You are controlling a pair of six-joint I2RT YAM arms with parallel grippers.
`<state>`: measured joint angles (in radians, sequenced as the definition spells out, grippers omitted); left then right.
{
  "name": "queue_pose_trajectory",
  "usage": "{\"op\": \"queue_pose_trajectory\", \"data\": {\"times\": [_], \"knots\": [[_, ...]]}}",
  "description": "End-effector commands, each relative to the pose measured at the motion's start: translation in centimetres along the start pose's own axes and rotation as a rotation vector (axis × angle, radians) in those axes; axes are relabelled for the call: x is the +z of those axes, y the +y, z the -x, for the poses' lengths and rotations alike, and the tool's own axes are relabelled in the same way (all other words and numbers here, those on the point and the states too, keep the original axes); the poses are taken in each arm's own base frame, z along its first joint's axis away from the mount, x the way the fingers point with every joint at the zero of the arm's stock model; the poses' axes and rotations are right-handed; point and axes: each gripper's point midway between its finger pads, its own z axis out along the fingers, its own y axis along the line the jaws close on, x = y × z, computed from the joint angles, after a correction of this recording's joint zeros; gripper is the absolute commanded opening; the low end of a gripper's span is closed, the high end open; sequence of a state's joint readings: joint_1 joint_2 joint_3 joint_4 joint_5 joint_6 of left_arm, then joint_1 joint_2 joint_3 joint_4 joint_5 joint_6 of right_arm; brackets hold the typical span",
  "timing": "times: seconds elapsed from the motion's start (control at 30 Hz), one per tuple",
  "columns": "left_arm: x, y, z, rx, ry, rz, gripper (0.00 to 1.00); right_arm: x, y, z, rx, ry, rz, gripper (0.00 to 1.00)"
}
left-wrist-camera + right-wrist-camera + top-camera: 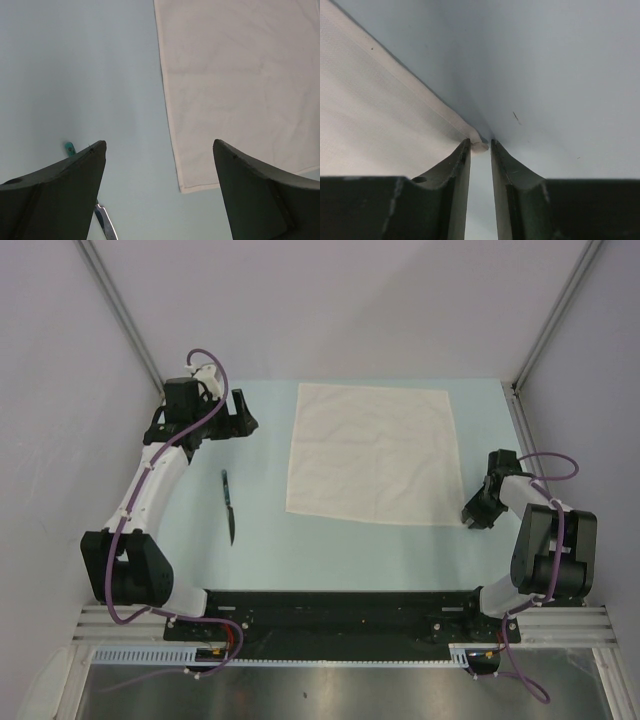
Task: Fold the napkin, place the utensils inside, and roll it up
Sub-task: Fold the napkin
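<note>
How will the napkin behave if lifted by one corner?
Probably floppy: the napkin lies flat, thin and creased, so it would likely drape rather than hold shape. Its corner bunches at the right gripper, suggesting soft, light cloth that may drag.

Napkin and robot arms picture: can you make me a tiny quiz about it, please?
1. True or false: the napkin is already folded.
2. Where is the knife? A on the napkin; B on the table beside it; C in a gripper.
3. Which gripper is at the napkin's near corner?
Key: 1 false, it lies flat. 2 B. 3 the right gripper.
</note>
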<state>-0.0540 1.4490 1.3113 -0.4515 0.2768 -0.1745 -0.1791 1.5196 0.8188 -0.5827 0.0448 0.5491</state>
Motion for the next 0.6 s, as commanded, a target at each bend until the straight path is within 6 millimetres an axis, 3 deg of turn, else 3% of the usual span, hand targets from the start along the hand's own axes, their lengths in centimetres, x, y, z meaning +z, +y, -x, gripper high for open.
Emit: {"op": "queue_pose_trajectory", "data": {"times": [0.0, 0.2, 0.33, 0.57], "knots": [[-1.0, -0.9, 1.9, 0.035, -0.059, -0.029, 0.91, 1.1, -0.6, -0.3, 0.015, 0.003, -0.022, 0.25], [-1.2, -1.0, 2.1, 0.042, -0.064, -0.035, 0.92, 1.1, -0.6, -0.4, 0.013, 0.003, -0.022, 0.14], [-1.2, -1.1, 2.1, 0.043, -0.064, -0.036, 0.91, 0.8, -0.5, 0.1, 0.013, -0.015, -0.018, 0.00], [-1.5, -1.1, 2.3, 0.047, -0.072, -0.036, 0.91, -1.1, -2.6, 2.3, 0.027, -0.094, -0.078, 0.00]]}}
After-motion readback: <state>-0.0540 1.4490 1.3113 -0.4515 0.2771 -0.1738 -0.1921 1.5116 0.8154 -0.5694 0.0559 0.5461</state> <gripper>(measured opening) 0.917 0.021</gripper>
